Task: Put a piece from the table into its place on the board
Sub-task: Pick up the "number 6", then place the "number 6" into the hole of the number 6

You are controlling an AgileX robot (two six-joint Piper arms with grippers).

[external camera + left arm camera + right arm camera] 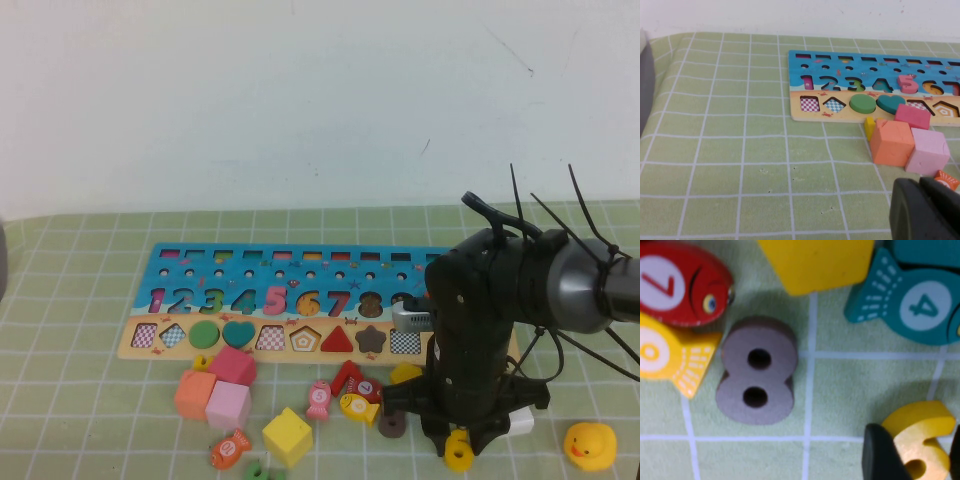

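The yellow numeral 6 (pixel 920 440) sits between the fingers of my right gripper (pixel 918 455), which is shut on it just above the green checked cloth. In the high view it shows as a yellow bit (pixel 458 452) under the right arm, at the table's front right. The long board (pixel 250 275) lies across the middle, and its 6 cut-out (pixel 308 300) is open between the pink 5 and the 7. The board also shows in the left wrist view (pixel 840 65). My left gripper (pixel 920 210) is shut and empty, high over the cloth near the cubes.
Loose pieces lie in front of the board: a brown 8 (pixel 756 371), a red fish (pixel 680 282), a yellow fish (pixel 665 357) and a teal fish (pixel 915 305). Orange (pixel 196 393), pink (pixel 228 405) and yellow (pixel 288 436) cubes are there too. A rubber duck (pixel 588 443) sits front right.
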